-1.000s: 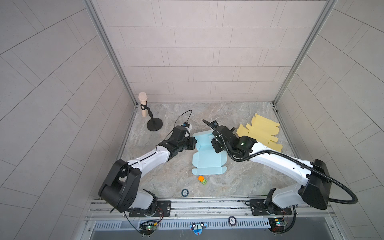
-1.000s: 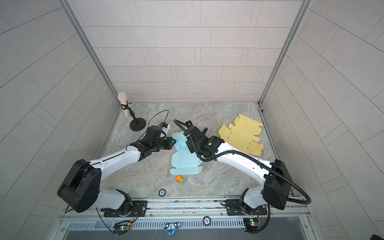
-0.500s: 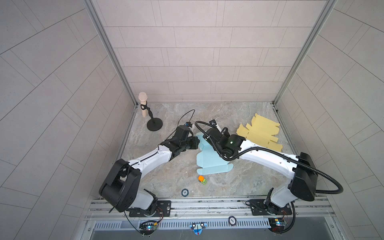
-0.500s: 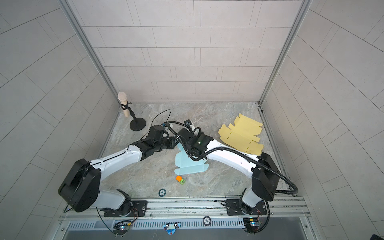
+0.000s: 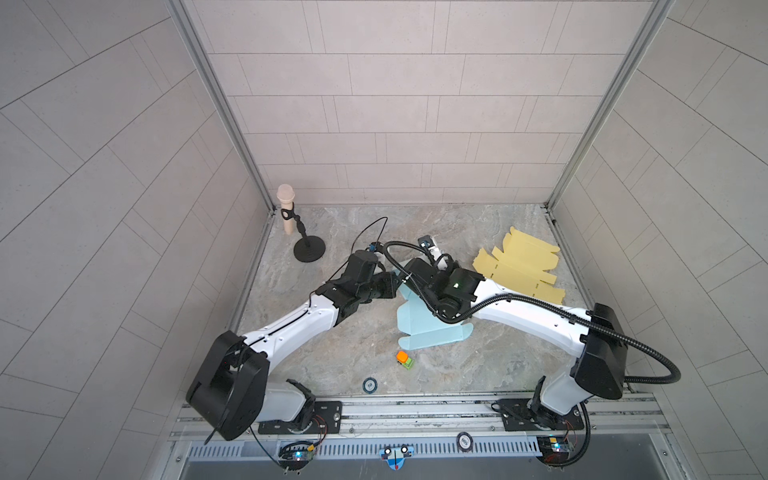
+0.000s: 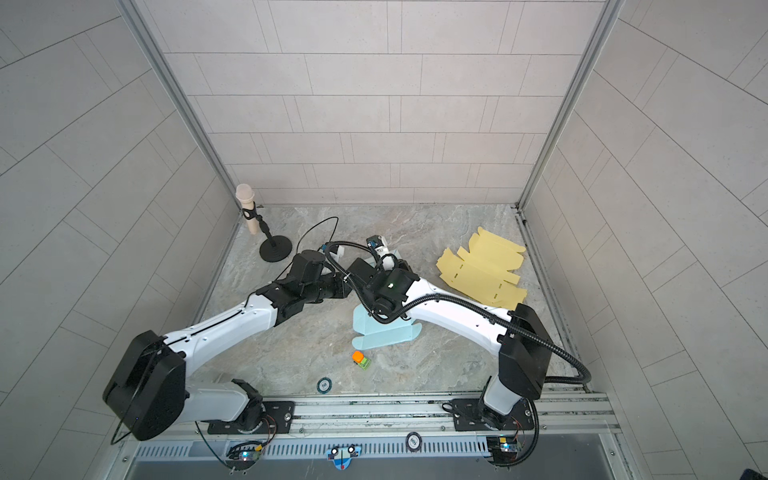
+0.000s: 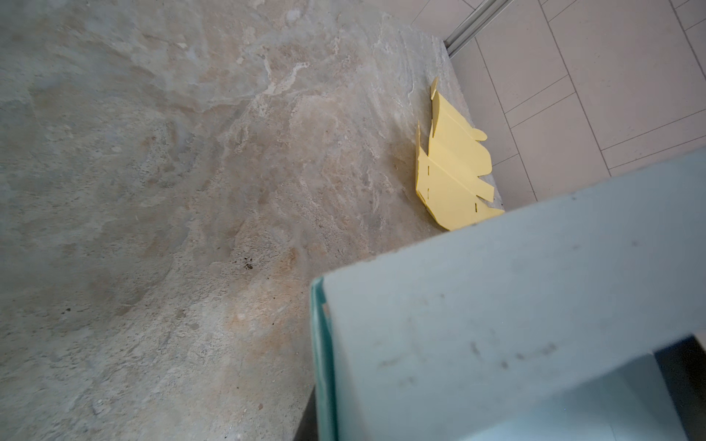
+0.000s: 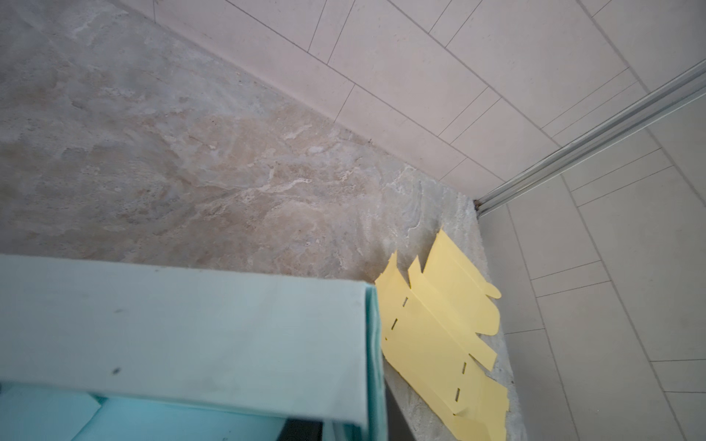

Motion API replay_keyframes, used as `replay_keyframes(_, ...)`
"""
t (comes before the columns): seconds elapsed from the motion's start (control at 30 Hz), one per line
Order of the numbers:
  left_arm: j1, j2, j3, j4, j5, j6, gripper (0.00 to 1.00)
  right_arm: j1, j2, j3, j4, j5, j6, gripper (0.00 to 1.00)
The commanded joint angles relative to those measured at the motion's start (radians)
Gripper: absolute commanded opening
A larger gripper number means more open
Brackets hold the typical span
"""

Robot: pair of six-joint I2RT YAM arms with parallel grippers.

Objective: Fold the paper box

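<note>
The light blue paper box point(image 5: 419, 332) point(image 6: 382, 332) lies mid-table, its near flaps flat and its far part raised under both grippers. My left gripper point(image 5: 394, 286) point(image 6: 347, 286) is shut on the box's left edge. Its jaws are hidden behind a blue panel point(image 7: 496, 305) in the left wrist view. My right gripper point(image 5: 415, 276) point(image 6: 361, 270) sits right beside it over the same raised part. A folded blue wall point(image 8: 191, 324) covers its jaws in the right wrist view, so I cannot see whether they grip it.
A flat yellow box cutout point(image 5: 519, 270) point(image 6: 482, 270) point(image 7: 450, 172) point(image 8: 439, 336) lies at the back right by the wall. A microphone on a black stand point(image 5: 307, 249) is at the back left. A small orange-green toy point(image 5: 404, 359) and a round token point(image 5: 369, 385) lie near the front edge.
My right gripper has moved left, close to the left gripper. The box's far part has come up off the table and the box has turned a little. The left gripper kept its hold.
</note>
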Motion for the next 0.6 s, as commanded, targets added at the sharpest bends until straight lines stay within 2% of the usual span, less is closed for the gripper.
replay_keyframes(0.0, -0.030, -0.064, -0.006, 0.065, 0.095, 0.008, 0.10, 0.035, 0.036, 0.038, -0.076, 0.086, 0.066, 0.18)
replay_keyframes(0.3, -0.039, -0.148, -0.039, 0.051, 0.104, 0.015, 0.10, 0.069, 0.069, 0.097, -0.188, 0.156, 0.135, 0.17)
replay_keyframes(0.57, -0.040, -0.155, -0.037, 0.060, 0.119, 0.008, 0.10, 0.086, 0.073, 0.119, -0.261, 0.191, 0.195, 0.10)
